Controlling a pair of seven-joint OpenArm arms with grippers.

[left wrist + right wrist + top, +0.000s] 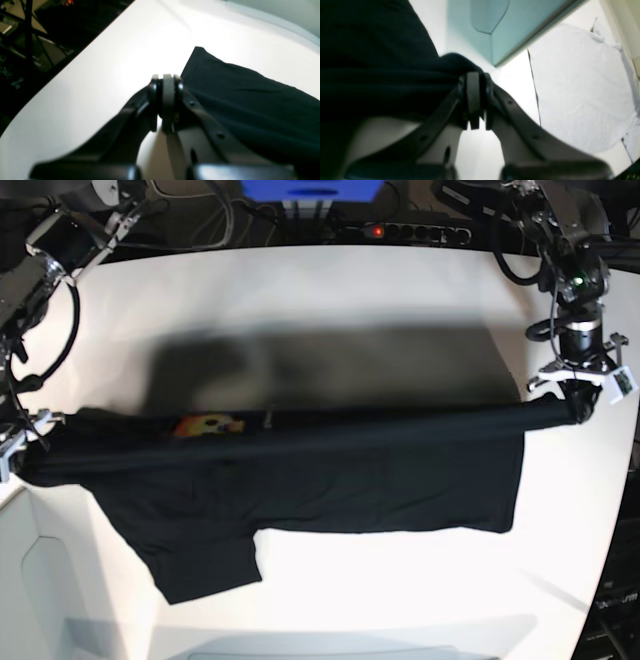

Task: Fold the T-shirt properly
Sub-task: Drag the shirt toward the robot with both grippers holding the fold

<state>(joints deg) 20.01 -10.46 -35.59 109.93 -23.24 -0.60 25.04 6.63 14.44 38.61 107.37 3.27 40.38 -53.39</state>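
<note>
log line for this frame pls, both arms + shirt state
left gripper: shut on T-shirt | right gripper: shut on T-shirt | shirt: stretched between arms, lower part draped on table | fold: not done

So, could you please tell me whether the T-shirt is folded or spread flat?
Neither: the T-shirt hangs stretched between both grippers, its shadow on the table.

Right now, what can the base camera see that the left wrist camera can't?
Only the base view shows the whole T-shirt stretched between both arms, its orange print, the right gripper and the power strip. Only the left wrist view shows the left gripper up close, shut, with dark frames beyond the table edge. Both show black cloth on the white table.
</note>
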